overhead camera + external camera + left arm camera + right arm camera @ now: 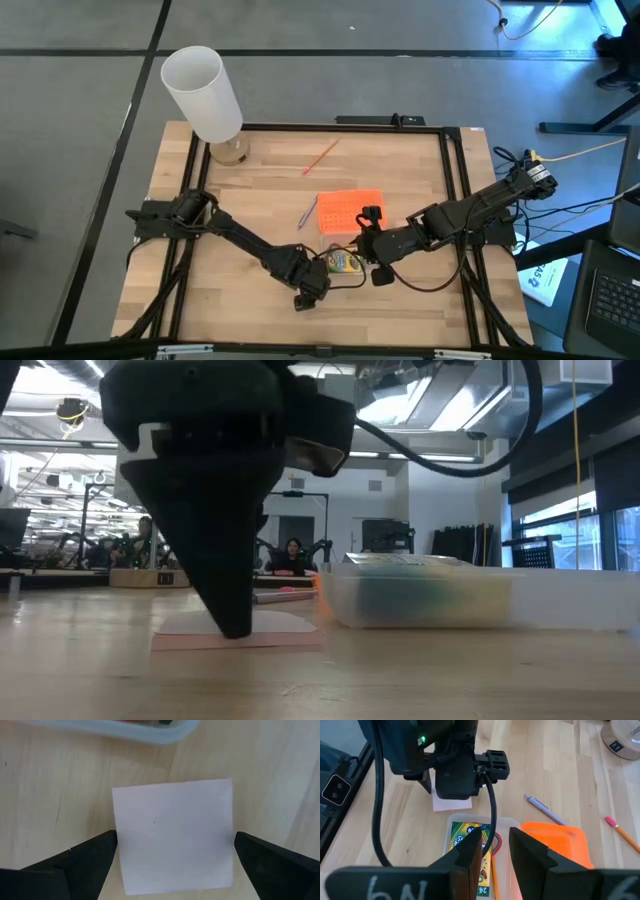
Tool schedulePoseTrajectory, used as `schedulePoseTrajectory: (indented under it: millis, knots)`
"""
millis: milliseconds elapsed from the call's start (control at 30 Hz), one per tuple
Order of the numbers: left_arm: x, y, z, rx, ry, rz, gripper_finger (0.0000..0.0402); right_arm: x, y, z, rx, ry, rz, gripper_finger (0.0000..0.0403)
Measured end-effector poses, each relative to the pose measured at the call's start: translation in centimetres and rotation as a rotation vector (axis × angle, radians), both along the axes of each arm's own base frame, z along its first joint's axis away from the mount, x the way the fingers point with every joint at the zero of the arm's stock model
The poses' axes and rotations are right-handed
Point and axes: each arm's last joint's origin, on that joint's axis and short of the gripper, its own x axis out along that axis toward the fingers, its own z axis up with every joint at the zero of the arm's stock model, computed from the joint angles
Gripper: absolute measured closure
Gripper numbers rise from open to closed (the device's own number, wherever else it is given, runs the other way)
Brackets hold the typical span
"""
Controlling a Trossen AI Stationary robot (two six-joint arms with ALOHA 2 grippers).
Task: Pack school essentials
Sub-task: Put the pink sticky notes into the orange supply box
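Note:
The pink square sticky-note pad [172,832] lies flat on the table. My left gripper [175,840] points down over it, open, one fingertip at each of two opposite edges. In the high view this gripper [310,295] hides the pad. Beside it stands the clear box [507,826], holding the green-and-yellow crayon box [465,845] and the red-handled scissors [496,842]. My right gripper [495,857] hangs above the box, its fingers a narrow gap apart with nothing between them. The blue-grey pen [307,212] and a red pencil [320,157] lie on the table farther back. My left gripper comes at the pad from above, with its fingertips [107,842] close against two opposite edges of the pad [120,835]. The pad lies flat on the table. Whether the fingertips touch it I cannot tell.
The orange lid [350,210] lies just behind the clear box. The tall white cylinder [205,95] stands at the far left corner. Bare wood lies to the left and along the near edge. People sit in the room beyond the table.

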Motion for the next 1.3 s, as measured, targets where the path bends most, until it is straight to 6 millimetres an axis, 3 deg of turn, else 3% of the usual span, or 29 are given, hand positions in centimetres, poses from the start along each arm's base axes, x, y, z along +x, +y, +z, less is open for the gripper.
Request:
schedulePoseTrajectory:
  millis: [1300]
  knots:
    - [0.12,-0.05,-0.64,0.060,-0.006,-0.043,0.0014,0.01,0.01,0.00,0.000,-0.001,0.000,0.0302]
